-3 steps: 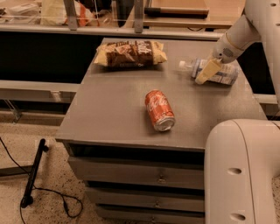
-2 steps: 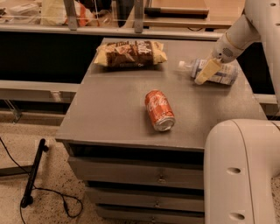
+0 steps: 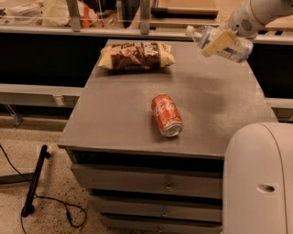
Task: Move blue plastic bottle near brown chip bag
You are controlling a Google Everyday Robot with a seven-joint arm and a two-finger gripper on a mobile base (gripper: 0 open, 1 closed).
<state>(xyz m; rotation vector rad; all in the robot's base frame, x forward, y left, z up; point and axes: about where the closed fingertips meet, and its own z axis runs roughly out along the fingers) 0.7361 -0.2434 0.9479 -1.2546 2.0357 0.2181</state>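
1. The blue plastic bottle [image 3: 239,47] is clear and cylindrical, with a pale blue-and-white wrap label and a white cap. It hangs in the air over the far right corner of the table, lying almost sideways with the cap pointing left and slightly up.
2. The gripper [image 3: 217,42] sits at the upper right. Its cream-coloured fingers [image 3: 222,40] are clamped across the bottle's middle (nothing else is in its grasp), below a smooth white arm [image 3: 256,13].
3. The brown chip bag [image 3: 136,55] is plump and crinkly, dark in the centre with pale yellow ends. It lies at the table's far edge, well to the left of the bottle.
4. A red-orange soda can [image 3: 166,115] lies on its side near the table's middle, its metal end facing the front.
5. The table [image 3: 114,119] has a matte grey top, with drawers [image 3: 151,183] below.
6. The robot's rounded white body [image 3: 261,183] fills the lower right.
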